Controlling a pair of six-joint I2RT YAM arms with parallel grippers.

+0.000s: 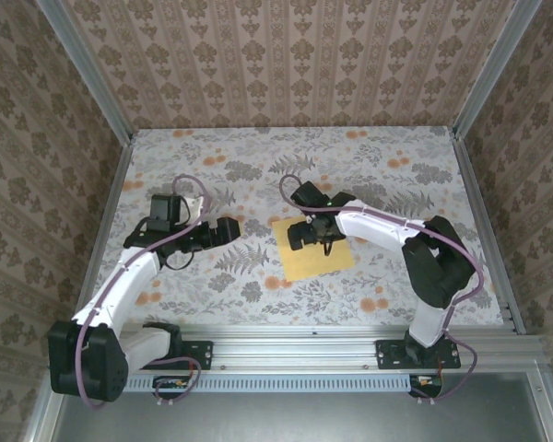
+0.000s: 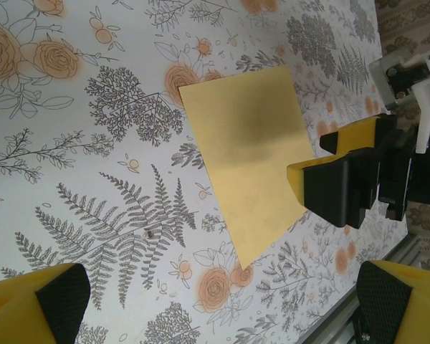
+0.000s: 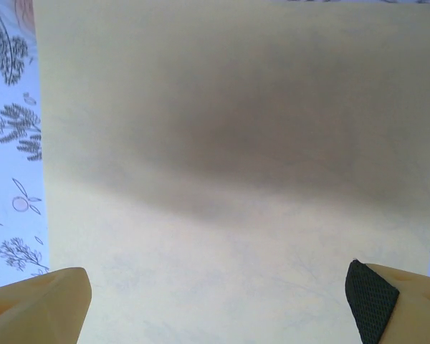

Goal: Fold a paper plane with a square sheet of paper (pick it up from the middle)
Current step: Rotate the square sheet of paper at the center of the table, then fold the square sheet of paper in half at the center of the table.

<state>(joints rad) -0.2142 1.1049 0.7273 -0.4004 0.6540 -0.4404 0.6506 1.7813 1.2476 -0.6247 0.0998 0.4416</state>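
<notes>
On the flowered cloth (image 1: 212, 166), the left gripper (image 1: 227, 229) is seen at the left, well apart from the paper, with its jaws spread wide. In the left wrist view its fingers (image 2: 43, 304) are cut off by the lower frame edge. The square sheet of paper (image 1: 321, 264) is laid flat and unfolded near the middle of the cloth. In the top view its far part is hidden by the right gripper (image 1: 313, 236), which is poised over it with jaws set wide. The fingertips (image 3: 39, 304) do not touch the paper, and the sheet's lower part is cut off in the right wrist view.
</notes>
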